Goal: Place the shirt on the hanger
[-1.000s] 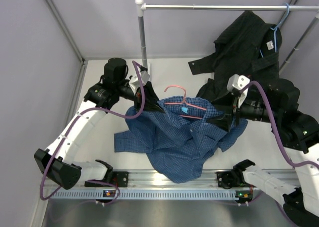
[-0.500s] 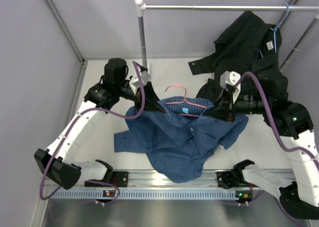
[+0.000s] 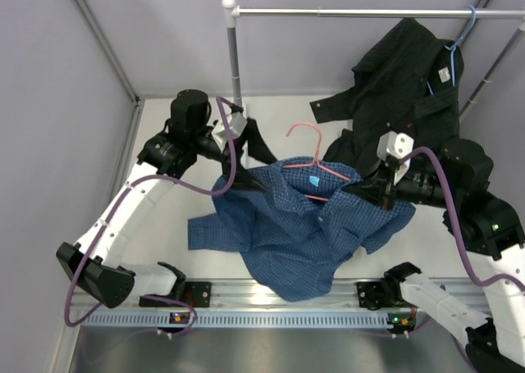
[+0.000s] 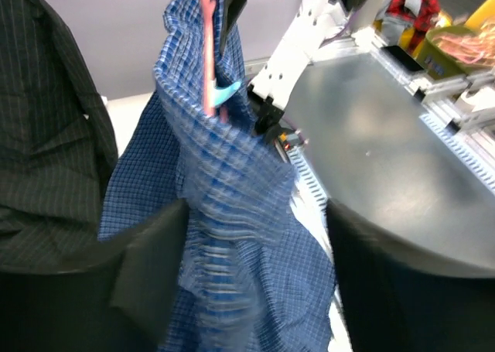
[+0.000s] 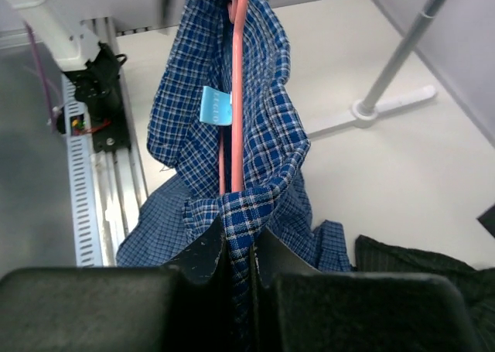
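The blue checked shirt (image 3: 295, 229) lies crumpled on the table, its collar end lifted over the pink hanger (image 3: 310, 147). My right gripper (image 3: 354, 191) is shut on the shirt's right shoulder fabric (image 5: 255, 205). The hanger wire (image 5: 238, 81) runs down into that pinched fold at my right gripper (image 5: 241, 251). My left gripper (image 3: 259, 168) stands open at the shirt's left shoulder. In the left wrist view, blurred shirt cloth (image 4: 224, 182) hangs loose between my left gripper's (image 4: 255, 278) wide-spread jaws, with the hanger (image 4: 207, 66) above it.
A larger black shirt (image 3: 410, 82) hangs on a light blue hanger (image 3: 459, 35) from the rack bar at the back right. The rack's upright pole (image 3: 235, 57) stands just behind my left gripper. A metal rail (image 3: 271, 295) runs along the near edge.
My left gripper has opened and let go of the shirt's left shoulder. My right gripper has shut on the right shoulder and drawn back to the right. The hanger has shifted right.
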Available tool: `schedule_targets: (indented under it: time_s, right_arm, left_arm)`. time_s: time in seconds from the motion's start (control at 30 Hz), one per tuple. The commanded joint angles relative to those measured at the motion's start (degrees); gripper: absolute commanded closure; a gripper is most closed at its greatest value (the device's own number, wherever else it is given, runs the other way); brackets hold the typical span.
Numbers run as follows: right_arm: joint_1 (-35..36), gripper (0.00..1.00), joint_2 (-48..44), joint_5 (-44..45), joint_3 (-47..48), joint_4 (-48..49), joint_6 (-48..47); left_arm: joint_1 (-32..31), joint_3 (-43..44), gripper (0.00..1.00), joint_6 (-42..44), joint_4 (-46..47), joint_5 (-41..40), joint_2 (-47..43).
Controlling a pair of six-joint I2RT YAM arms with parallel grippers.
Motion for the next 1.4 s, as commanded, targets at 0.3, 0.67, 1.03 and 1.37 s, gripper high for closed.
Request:
schedule_targets:
  time_s: [0.3, 0.67, 1.03, 1.37]
  right_arm:
    - [-0.9, 1.00, -6.2, 26.6, 1.2, 11.2, 8.2]
    - [0.2, 1.00, 5.1, 54.0, 32.6, -3.8, 12.9]
    - [0.2, 1.00, 12.0, 52.4, 34.2, -3.2, 16.1]
    - [0.2, 1.00, 11.1, 58.7, 19.4, 11.2, 21.7]
  left_arm:
    - [0.5, 9.1, 0.02, -24.1, 10.6, -51.3, -6.7]
    - [0.4, 9.0, 0.02, -27.9, 4.0, -82.6, -17.0]
    - [0.4, -2.9, 0.02, -25.3, -4.0, -87.8, -25.9]
    - [0.4, -27.4, 0.02, -26.7, -2.6, -87.3, -36.6]
